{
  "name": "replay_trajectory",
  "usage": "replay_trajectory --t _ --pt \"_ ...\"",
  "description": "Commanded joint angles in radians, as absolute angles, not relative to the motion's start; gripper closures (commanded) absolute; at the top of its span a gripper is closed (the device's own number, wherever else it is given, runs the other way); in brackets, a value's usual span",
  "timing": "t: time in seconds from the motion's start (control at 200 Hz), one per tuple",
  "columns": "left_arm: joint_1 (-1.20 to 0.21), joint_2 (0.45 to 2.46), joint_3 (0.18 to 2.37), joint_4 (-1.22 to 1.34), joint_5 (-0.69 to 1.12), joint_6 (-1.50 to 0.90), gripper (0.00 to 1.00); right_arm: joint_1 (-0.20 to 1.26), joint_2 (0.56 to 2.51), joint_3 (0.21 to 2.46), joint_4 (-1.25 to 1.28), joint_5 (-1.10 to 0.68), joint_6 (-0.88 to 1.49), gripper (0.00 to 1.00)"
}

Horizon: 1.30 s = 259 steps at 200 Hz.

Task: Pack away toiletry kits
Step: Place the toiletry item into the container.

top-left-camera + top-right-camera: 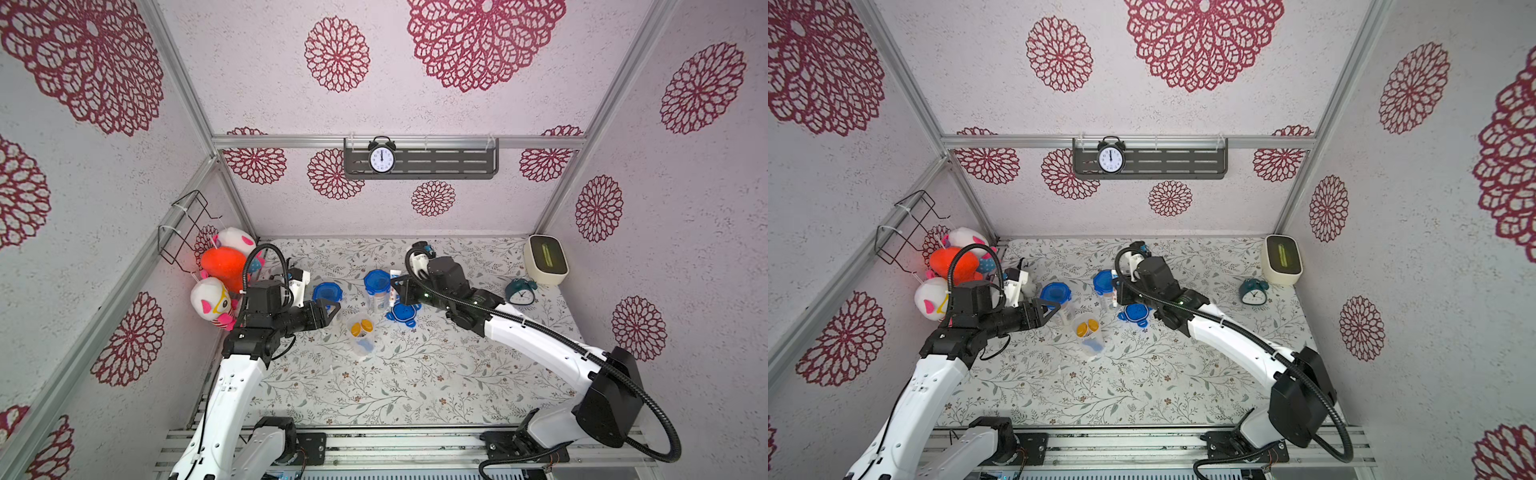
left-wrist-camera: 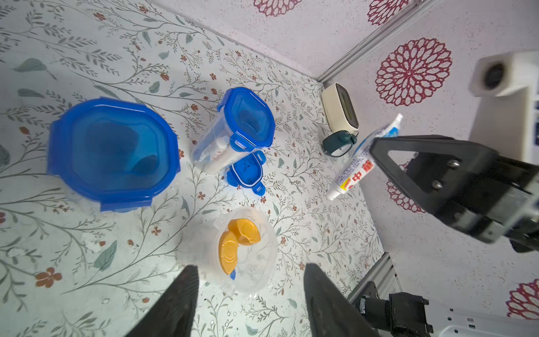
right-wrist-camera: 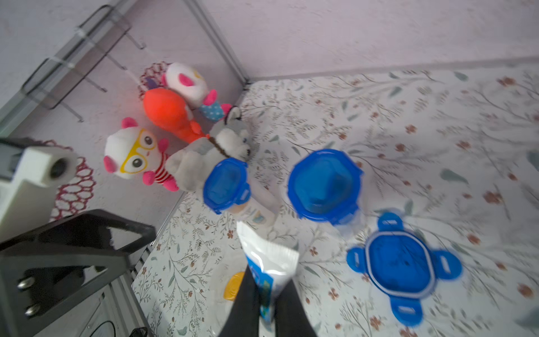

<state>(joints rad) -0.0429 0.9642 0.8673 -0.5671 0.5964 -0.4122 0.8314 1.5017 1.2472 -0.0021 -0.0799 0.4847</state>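
Two lidded cups [image 3: 226, 186] [image 3: 323, 183] and a loose blue lid [image 3: 405, 265] sit just beyond the right gripper [image 3: 268, 291], which pinches a toothpaste tube [image 3: 268, 256] above the counter [image 3: 408, 116], while the spread left gripper [image 2: 250, 280] hovers over the open cup [image 2: 267, 271] holding orange-capped bottles [image 2: 230, 251].

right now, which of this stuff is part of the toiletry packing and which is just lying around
Job in hand:
- open cup with orange-capped bottles
- two lidded cups
- loose blue lid
- toothpaste tube in the right gripper

Lying about:
- plush toys
- teal alarm clock
- cream box
- wall clock
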Motion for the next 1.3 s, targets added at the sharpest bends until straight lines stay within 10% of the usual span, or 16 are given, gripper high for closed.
replay_trajectory --t 0.0,0.72,0.956,1.291 --pt "-0.036 0.968 0.871 -0.581 0.568 -0.397 0.39 0.871 1.544 1.259 0.155 -0.088 0.340 0.88" --pt "-0.025 1.005 0.873 -0.571 0.579 -0.407 0.40 0.983 1.639 1.098 0.375 -0.121 0.330 0.86" --pt "-0.028 1.008 0.871 -0.557 0.594 -0.406 0.40 0.983 1.611 1.069 0.362 -0.112 0.307 0.53" --pt "-0.152 0.981 0.881 -0.502 0.516 -0.439 0.41 0.712 1.351 0.963 0.065 -0.148 0.484 0.52"
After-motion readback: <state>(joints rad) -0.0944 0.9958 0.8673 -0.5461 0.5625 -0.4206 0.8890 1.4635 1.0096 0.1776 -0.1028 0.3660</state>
